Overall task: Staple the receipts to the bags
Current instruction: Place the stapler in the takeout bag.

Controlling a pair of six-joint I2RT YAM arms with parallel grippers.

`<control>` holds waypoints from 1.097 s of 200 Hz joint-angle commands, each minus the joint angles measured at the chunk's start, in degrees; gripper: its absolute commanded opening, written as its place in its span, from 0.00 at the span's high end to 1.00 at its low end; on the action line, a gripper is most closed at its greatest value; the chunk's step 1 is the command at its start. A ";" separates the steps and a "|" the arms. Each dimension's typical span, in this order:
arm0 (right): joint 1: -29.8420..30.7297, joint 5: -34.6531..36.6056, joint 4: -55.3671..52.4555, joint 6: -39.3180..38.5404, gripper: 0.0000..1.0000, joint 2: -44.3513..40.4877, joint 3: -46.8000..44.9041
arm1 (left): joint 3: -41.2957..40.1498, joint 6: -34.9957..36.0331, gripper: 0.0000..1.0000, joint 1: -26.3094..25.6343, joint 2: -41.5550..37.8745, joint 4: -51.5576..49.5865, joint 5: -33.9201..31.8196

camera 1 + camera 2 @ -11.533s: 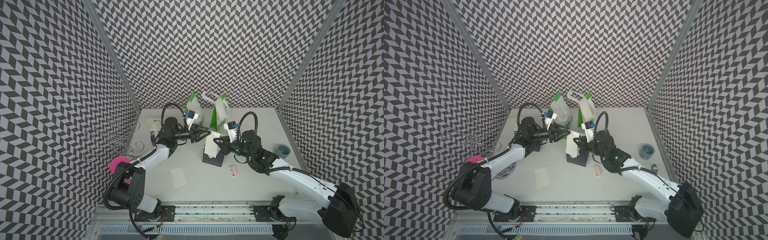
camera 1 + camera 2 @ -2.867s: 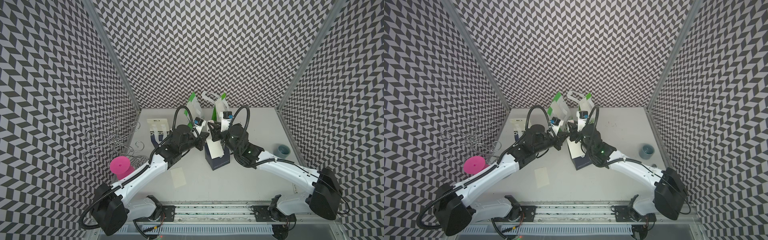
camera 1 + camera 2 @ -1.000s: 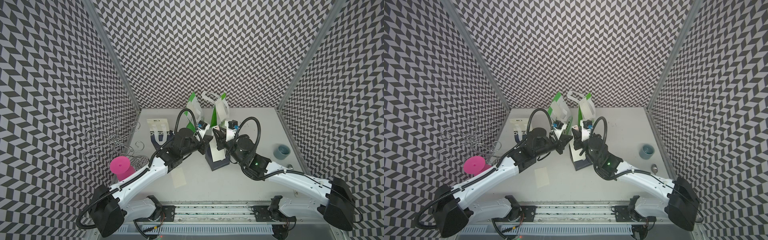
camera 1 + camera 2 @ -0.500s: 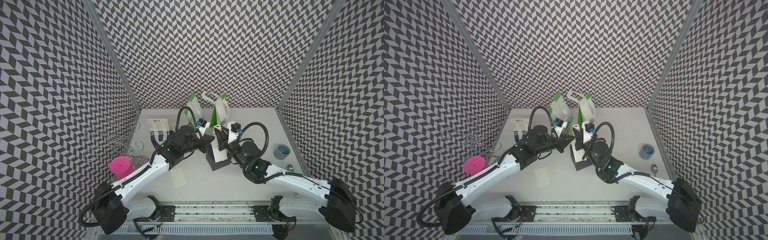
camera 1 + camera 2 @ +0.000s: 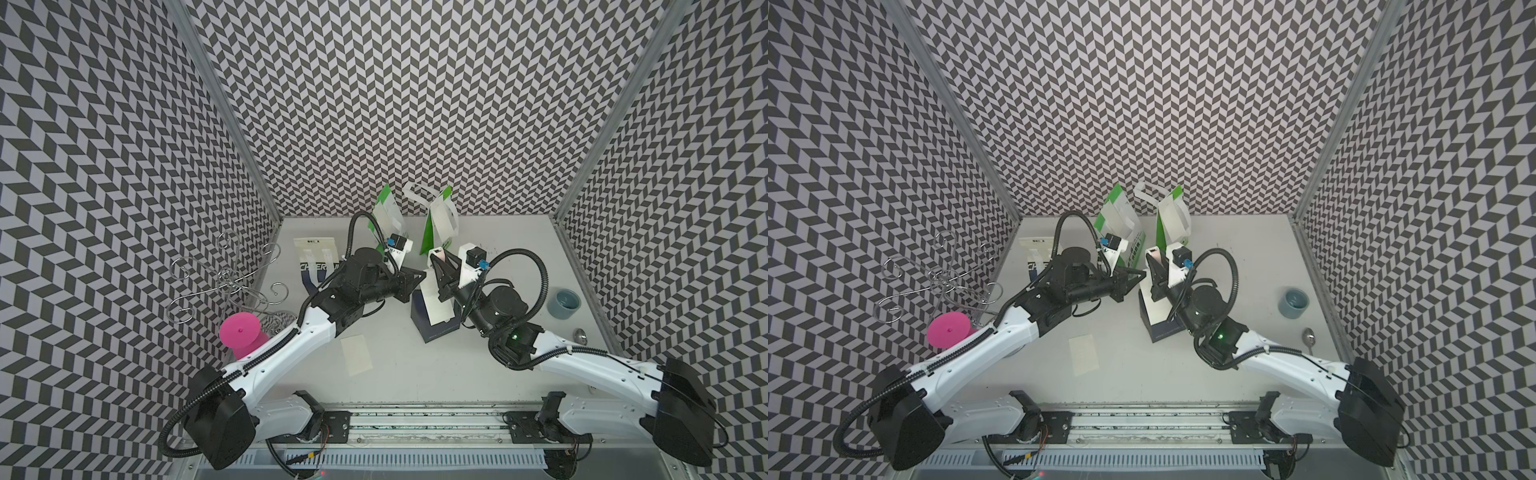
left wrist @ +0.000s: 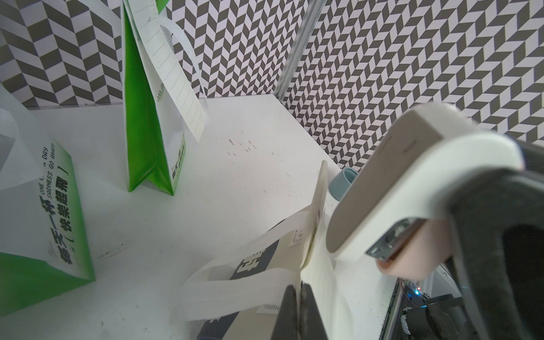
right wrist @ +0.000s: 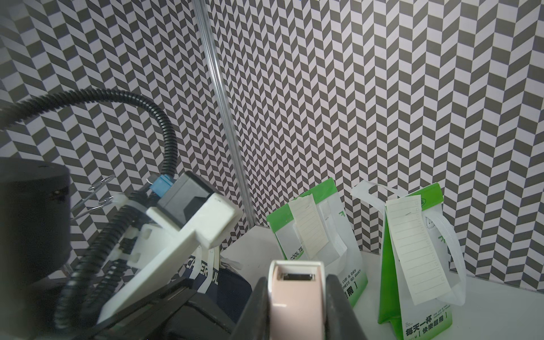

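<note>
A navy bag [image 5: 432,328] stands mid-table with a cream receipt [image 5: 436,303] against its face. My left gripper [image 5: 422,276] is shut on the bag's top edge together with the receipt [image 6: 319,265], and a white handle strap [image 6: 235,294] loops beside the jaws. My right gripper [image 5: 438,262] is shut on a pink-and-white stapler [image 7: 295,297], whose nose [image 6: 412,182] hovers just beside that top edge. At the back stand two green bags [image 7: 318,235] [image 7: 412,265], each with a receipt hanging on it. Another navy bag [image 5: 316,262] lies flat at the back left. A loose receipt [image 5: 356,355] lies on the table.
A pink cup [image 5: 241,330] and a wire stand [image 5: 224,278] sit at the left edge. A blue-grey cup [image 5: 563,303] and a spoon [image 5: 579,334] are by the right wall. The green bags stand close behind both grippers.
My right arm has risen and tipped the stapler up at the bag's top edge. The left gripper has kept its hold in place.
</note>
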 commanded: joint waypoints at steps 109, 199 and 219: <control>0.62 0.10 5.27 -1.55 1.00 3.07 -0.20 | 0.66 -0.82 1.00 0.69 0.28 0.73 2.39; 1.31 2.51 3.80 -1.36 1.00 2.89 -2.27 | -0.13 -1.40 1.00 1.70 0.18 3.02 4.61; 1.27 2.69 3.31 -0.97 1.00 3.30 -1.61 | -0.35 -1.13 1.00 1.70 0.02 3.66 5.18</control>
